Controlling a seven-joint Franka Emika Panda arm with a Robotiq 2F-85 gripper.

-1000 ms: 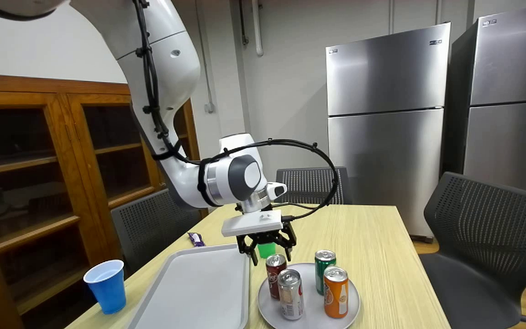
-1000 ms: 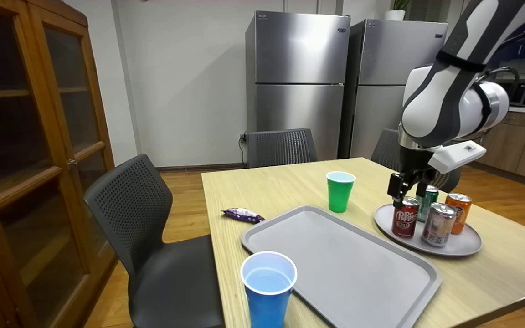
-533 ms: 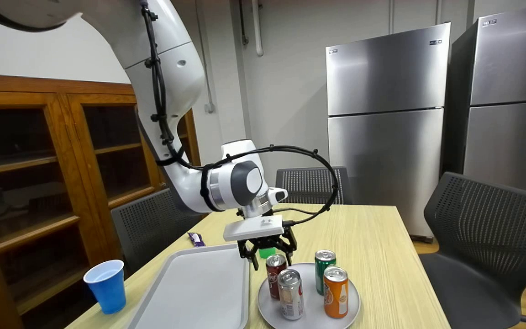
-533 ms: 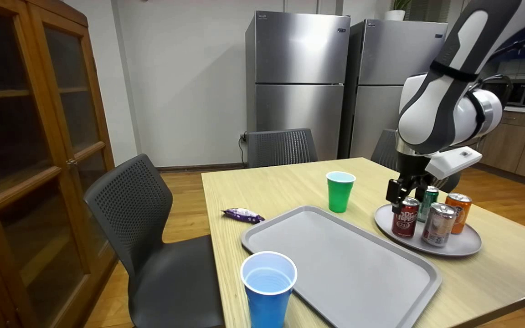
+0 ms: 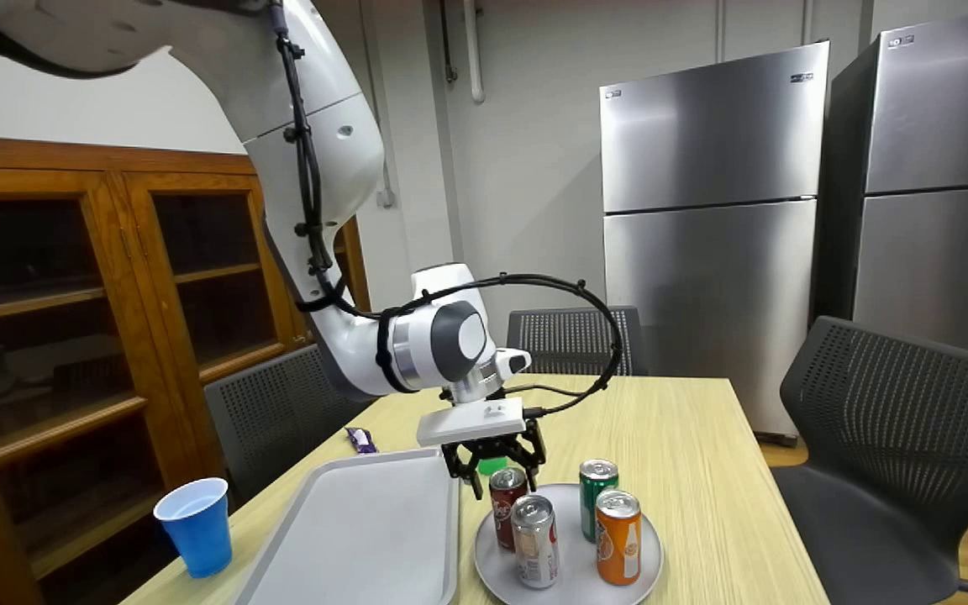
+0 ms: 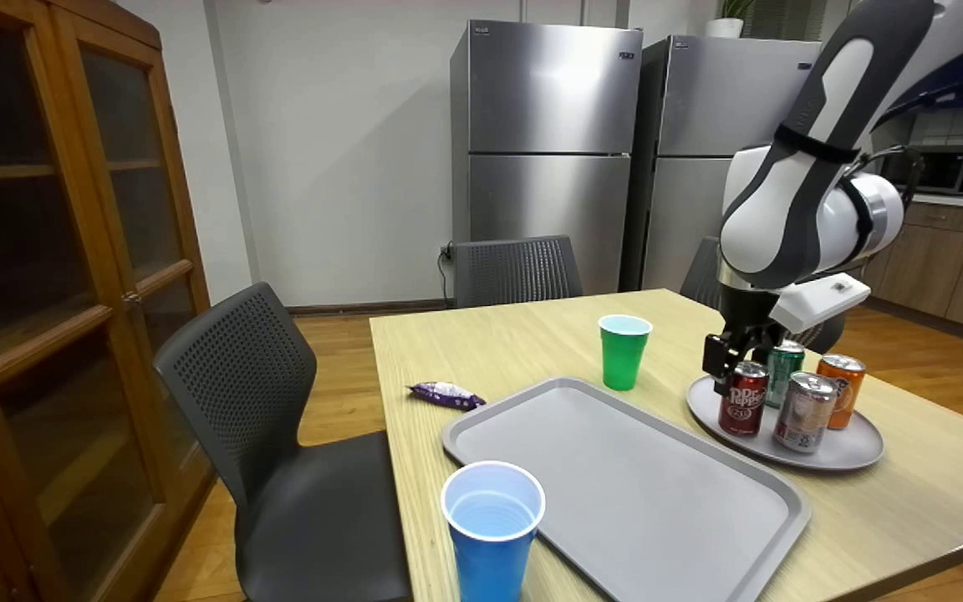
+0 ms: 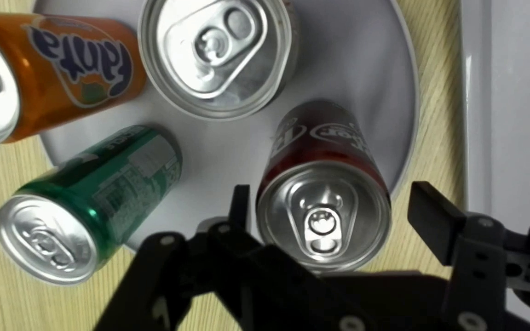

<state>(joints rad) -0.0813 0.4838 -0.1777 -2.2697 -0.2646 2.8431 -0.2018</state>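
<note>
My gripper point(image 5: 505, 488) is open and empty. In the wrist view its two fingers point(image 7: 335, 209) stand on either side of the top of the dark red Dr Pepper can point(image 7: 322, 184), with a gap on each side. The red can point(image 6: 743, 410) stands upright on a round grey plate point(image 6: 858, 456). In an exterior view the fingertips hang at about the height of its lid point(image 5: 507, 480). A silver can point(image 5: 534, 542), a green can point(image 5: 597, 500) and an orange Fanta can point(image 5: 618, 538) share the plate, all upright. The silver can is closest to the red one.
A grey rectangular tray point(image 6: 632, 485) lies beside the plate. A blue cup point(image 6: 494, 543) and a green cup point(image 6: 624, 355) stand near the tray. A purple wrapped snack point(image 6: 446, 395) lies by the table's edge. Chairs surround the table; one point(image 5: 887, 470) is near the plate's side.
My gripper has come down a little and shifted slightly towards the red can. The fingers have stayed open. The cans, cups and tray have not moved.
</note>
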